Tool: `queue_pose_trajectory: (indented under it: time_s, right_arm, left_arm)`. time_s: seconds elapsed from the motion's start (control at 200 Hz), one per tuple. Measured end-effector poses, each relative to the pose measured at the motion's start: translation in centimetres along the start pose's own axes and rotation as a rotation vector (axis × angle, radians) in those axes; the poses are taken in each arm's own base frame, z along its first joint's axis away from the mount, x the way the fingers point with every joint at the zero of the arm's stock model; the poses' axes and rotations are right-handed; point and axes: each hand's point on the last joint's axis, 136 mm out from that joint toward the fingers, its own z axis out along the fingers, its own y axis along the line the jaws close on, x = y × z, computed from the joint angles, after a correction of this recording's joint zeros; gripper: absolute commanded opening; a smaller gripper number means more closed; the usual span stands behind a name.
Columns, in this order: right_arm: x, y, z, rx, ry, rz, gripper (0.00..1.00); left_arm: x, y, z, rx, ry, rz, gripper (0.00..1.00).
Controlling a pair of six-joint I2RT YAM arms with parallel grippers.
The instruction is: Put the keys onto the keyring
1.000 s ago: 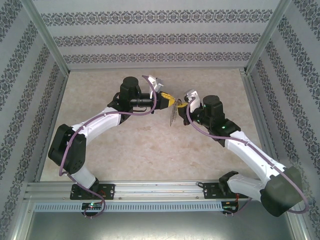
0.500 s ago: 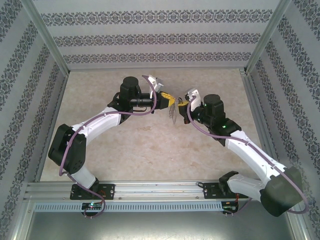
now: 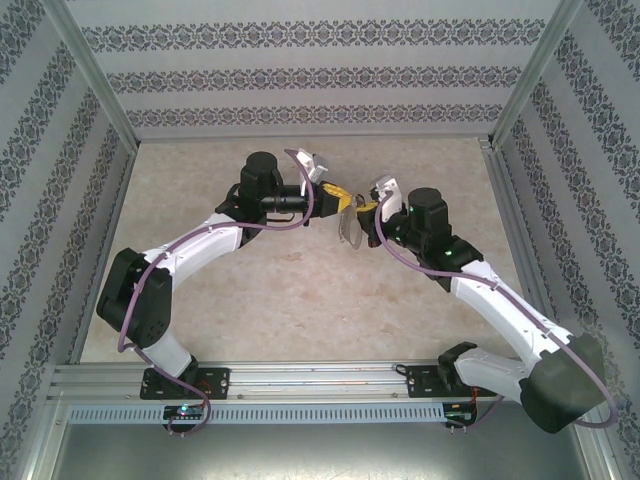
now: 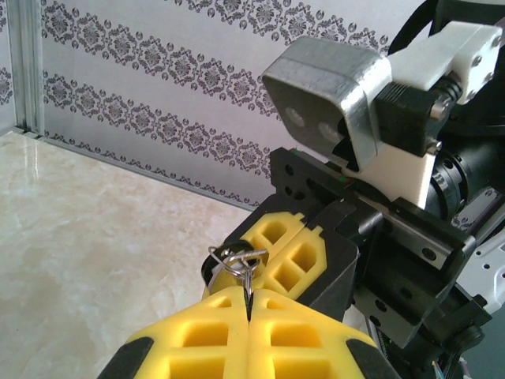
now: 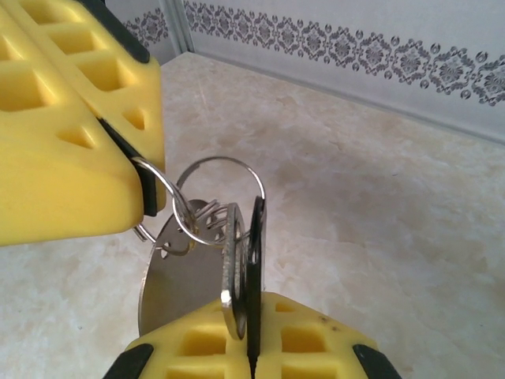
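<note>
Two grippers meet in mid-air above the table (image 3: 300,300) — the left gripper (image 4: 248,304) pinched shut on the keyring (image 4: 235,260) (thin wire loops), the right gripper (image 5: 251,332) clamped on the keys (image 5: 254,245), their heads touching those loops.

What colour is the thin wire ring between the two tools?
Shiny silver metal. The wire ring shows best in the right wrist view.

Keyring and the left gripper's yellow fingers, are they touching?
Touching. The right wrist view shows the keyring wire pinched inside the shut left gripper.
</note>
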Motion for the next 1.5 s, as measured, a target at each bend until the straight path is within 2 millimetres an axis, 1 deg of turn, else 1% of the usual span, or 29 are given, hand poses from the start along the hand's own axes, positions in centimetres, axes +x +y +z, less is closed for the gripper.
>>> queue_pose_trajectory:
  time_s: [0.23, 0.59, 0.729, 0.934, 1.214, 1.314, 1.344, 1.499]
  right_arm:
    - [-0.5, 0.5, 0.3, -0.012, -0.002, -0.007, 0.00]
    - [-0.6, 0.3, 0.3, -0.002, -0.004, -0.008, 0.00]
    - [-0.7, 0.3, 0.1, -0.001, -0.010, -0.010, 0.00]
    - [-1.3, -0.1, -0.5, 0.013, -0.030, -0.009, 0.00]
    - [-1.1, -0.2, -0.6, 0.016, -0.017, -0.004, 0.00]
    - [-1.5, -0.1, -0.7, 0.016, -0.019, -0.005, 0.00]
    - [-1.7, -0.1, -0.7, 0.016, -0.020, -0.005, 0.00]
    - [-2.4, -0.4, -0.7, 0.031, -0.017, -0.003, 0.00]
  left_arm:
    - [0.1, 0.1, 0.0, -0.001, 0.001, -0.001, 0.00]
    - [0.1, 0.1, 0.0, -0.002, 0.002, -0.003, 0.00]
    - [0.1, 0.1, 0.0, -0.001, 0.002, -0.002, 0.00]
    - [-0.1, 0.1, 0.1, 0.000, -0.002, 0.002, 0.00]
    - [-0.2, 0.1, 0.1, -0.003, -0.003, 0.004, 0.00]
    - [-0.2, 0.2, 0.1, -0.009, -0.005, 0.003, 0.12]
    - [-0.3, 0.2, 0.1, -0.011, -0.006, 0.002, 0.17]
    - [-0.4, 0.4, 0.1, -0.023, -0.014, 0.001, 0.28]
